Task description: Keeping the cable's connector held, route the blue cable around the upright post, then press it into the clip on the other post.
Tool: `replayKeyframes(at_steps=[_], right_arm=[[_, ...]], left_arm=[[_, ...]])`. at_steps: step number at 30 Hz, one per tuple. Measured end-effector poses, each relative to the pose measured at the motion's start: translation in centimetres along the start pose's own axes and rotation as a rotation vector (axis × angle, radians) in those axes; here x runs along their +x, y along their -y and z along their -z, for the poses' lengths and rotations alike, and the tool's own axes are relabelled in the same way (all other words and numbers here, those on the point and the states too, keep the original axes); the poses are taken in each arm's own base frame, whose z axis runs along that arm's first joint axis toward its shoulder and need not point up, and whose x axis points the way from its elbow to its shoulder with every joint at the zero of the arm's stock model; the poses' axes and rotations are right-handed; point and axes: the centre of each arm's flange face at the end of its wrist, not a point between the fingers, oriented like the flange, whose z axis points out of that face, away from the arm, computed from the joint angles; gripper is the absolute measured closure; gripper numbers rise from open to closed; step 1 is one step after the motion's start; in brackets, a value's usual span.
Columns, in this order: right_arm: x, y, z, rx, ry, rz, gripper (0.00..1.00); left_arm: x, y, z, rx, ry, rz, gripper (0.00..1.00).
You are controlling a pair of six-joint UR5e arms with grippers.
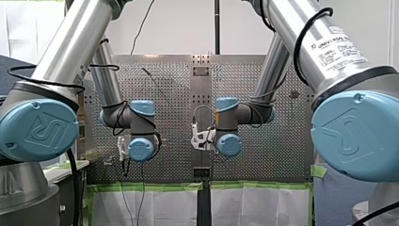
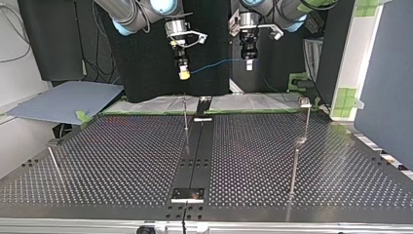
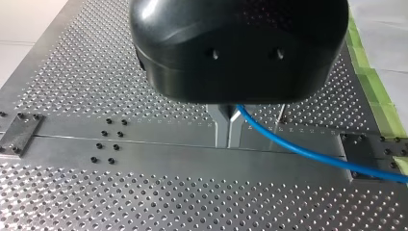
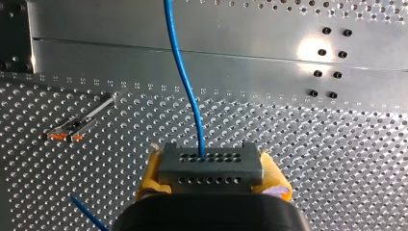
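The grey connector point(image 4: 210, 166), a block with rows of small holes, sits clamped between the yellow pads point(image 4: 152, 175) of the jaws of my right arm point(image 2: 131, 14). The blue cable point(image 4: 185, 82) leaves the connector's face and runs straight ahead over the bench point(image 2: 122, 161). A second short stretch of blue shows beside those jaws.

In the top view the cable point(image 2: 214, 64) hangs in the air as a shallow line from the right jaws to the jaws of my left arm point(image 2: 287, 7). The left arm's metal fingers point(image 3: 222, 126) are closed together, pinching the cable point(image 3: 298, 149) just below the black body.

Both sets of jaws are raised off the bench, over its edge nearest the arms, and the cable touches no post.

A thin upright post point(image 2: 185, 117) stands by the middle of that edge, beside the dark centre strip point(image 2: 197, 151). A taller post point(image 2: 306, 122) with a small head point(image 2: 305, 102) stands near the corner at the top view's right. Another post point(image 2: 294, 168) stands nearer the opposite edge. A slanted rod point(image 2: 54, 163) stands at the edge on the view's left.
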Motion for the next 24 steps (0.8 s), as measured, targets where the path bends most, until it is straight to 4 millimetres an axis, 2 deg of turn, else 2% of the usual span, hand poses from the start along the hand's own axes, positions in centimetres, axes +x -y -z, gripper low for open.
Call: replayKeyframes(at_steps=[15,18,24], right_arm=[[-0.1,0.1,0.0,-0.002,0.004,0.005,1.00],[-0.8,0.2,-0.4,-0.017,0.026,0.016,1.00],[-4.3,-0.2,0.3,-0.060,0.136,0.052,1.00]], left_arm=[[0.4,-0.2,0.0,0.000,-0.014,-0.017,1.00],[1.2,-0.6,0.2,-0.002,-0.049,-0.063,1.00],[2.1,-1.1,0.8,-0.002,-0.110,-0.133,1.00]])
